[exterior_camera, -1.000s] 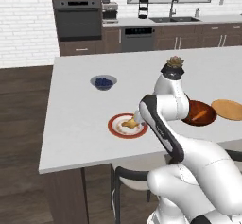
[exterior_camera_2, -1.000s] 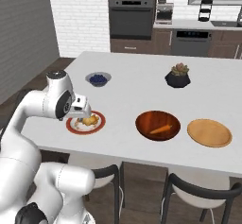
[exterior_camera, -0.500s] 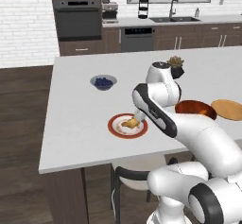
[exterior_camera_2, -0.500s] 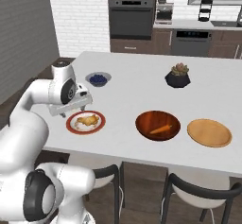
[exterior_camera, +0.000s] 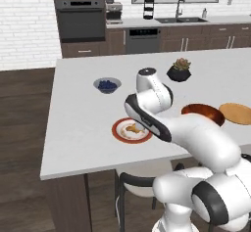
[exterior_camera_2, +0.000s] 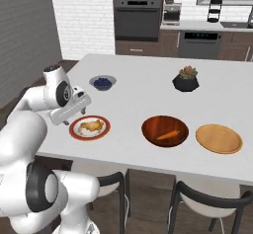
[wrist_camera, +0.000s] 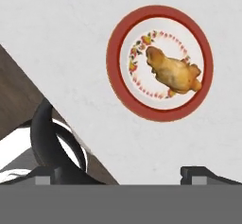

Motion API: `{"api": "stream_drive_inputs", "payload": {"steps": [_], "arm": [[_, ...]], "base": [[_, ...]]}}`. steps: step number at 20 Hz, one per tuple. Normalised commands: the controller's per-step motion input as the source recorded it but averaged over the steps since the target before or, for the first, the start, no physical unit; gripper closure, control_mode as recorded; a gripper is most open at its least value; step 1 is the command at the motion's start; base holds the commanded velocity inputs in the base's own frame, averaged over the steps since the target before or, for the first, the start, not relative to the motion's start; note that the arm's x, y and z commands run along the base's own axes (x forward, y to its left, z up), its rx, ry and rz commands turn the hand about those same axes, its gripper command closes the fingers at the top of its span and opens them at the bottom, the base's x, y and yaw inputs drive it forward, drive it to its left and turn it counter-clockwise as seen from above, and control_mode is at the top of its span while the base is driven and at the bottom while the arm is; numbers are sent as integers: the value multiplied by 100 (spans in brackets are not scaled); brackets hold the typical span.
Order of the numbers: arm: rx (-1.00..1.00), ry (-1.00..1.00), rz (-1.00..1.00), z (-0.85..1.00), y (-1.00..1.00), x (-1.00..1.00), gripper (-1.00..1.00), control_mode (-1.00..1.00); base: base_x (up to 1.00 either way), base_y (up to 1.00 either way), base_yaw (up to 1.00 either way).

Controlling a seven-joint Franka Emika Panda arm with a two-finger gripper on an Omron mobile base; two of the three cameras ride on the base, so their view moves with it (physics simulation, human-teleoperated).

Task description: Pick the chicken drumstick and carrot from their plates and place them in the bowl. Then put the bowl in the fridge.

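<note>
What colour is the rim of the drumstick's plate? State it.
Orange-red rim, cream centre; clearest in the hand view.

Two plates [exterior_camera_2: 89, 128] [exterior_camera_2: 219, 138]; one drumstick [exterior_camera_2: 93, 126]; one carrot [exterior_camera_2: 167, 135]; two bowls [exterior_camera_2: 165, 131] [exterior_camera_2: 103, 82]; one potted succulent [exterior_camera_2: 186, 79].

The table [exterior_camera_2: 143, 99] has a smooth, matt pale-grey top, faintly mottled like stone. The bowl [exterior_camera_2: 165, 131] is glossy reddish-brown wood. The plain plate [exterior_camera_2: 219, 138] looks like matt light wood. The red-rimmed plate [wrist_camera: 159, 63] seems glazed ceramic. The chicken drumstick [wrist_camera: 172, 71] has a lumpy, slightly shiny golden skin.
</note>
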Motion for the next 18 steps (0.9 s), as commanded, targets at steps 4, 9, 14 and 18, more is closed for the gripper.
{"api": "stream_drive_inputs", "payload": {"steps": [4, 9, 14, 18], "arm": [[0, 12, 8, -30, 0, 51, -100, -100], [-1, 6, 7, -31, 0, 48, -100, -100], [-3, 3, 3, -28, 9, 58, -100, -100], [-2, 0, 1, -22, 15, 38, -100, -100]], "base": [[0, 0, 0], [0, 0, 0], [0, 0, 0], [0, 0, 0]]}}
